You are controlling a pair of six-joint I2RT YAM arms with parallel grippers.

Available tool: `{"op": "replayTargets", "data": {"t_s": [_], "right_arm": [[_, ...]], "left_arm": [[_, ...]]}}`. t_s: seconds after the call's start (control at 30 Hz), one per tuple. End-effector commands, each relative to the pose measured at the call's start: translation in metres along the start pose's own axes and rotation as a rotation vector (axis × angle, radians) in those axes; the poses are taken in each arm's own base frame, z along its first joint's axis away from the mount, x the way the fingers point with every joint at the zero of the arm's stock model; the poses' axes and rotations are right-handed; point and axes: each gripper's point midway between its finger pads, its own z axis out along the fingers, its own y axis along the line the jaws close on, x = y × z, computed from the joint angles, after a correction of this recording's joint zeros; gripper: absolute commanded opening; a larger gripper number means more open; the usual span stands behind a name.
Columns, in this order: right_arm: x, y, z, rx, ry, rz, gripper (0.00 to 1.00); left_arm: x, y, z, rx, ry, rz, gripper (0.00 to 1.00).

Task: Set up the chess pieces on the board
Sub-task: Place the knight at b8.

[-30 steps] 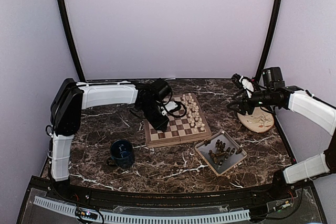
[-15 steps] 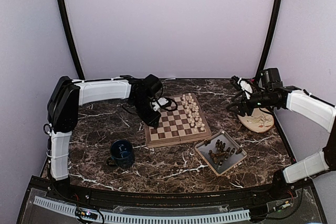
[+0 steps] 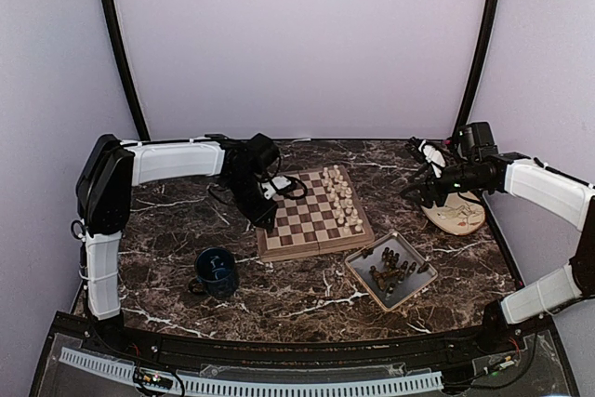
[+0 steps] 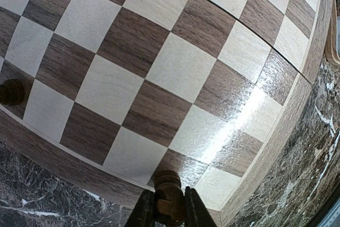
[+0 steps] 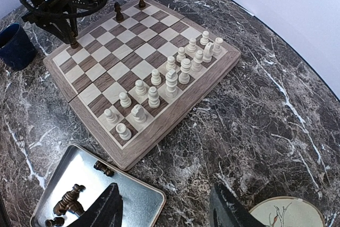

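Note:
The wooden board [image 3: 307, 226] lies mid-table. Cream-white pieces [image 3: 342, 198] stand in two rows along its right side, also in the right wrist view [image 5: 171, 82]. Two dark pieces [image 5: 118, 10] stand near its far left edge; one shows in the left wrist view [image 4: 10, 92]. My left gripper [image 3: 264, 220] is shut on a dark brown piece [image 4: 169, 201], upright over a square in the board's left edge row [image 4: 133, 104]. I cannot tell whether it touches the board. My right gripper [image 5: 167, 211] is open and empty, above the table between board and plate.
A grey tray [image 3: 414, 287] with several dark pieces [image 5: 68, 200] sits right of the board's near corner. A round beige plate [image 3: 457, 216] is at the far right. A blue mug [image 3: 216, 271] stands left of the board.
My left gripper has moved left across the board to its left edge, still holding the dark piece. The right arm has shifted only slightly.

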Motion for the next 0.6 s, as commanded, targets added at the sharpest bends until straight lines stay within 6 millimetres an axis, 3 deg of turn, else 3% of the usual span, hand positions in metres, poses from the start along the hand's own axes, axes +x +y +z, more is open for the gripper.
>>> {"op": "replayTargets", "data": {"t_s": [0.0, 0.27, 0.57], "right_arm": [[0.0028, -0.0011, 0.0012, 0.003, 0.004, -0.003, 0.56], [0.003, -0.001, 0.0008, 0.004, 0.006, -0.006, 0.56], [0.0023, -0.0007, 0.0006, 0.0, 0.006, -0.005, 0.56]], "left_arm": [[0.0066, -0.0144, -0.0107, 0.042, -0.001, -0.004, 0.13], [0.0028, -0.012, -0.0094, 0.029, -0.016, -0.009, 0.17], [-0.0006, -0.0107, -0.0172, 0.017, -0.026, -0.007, 0.34]]}}
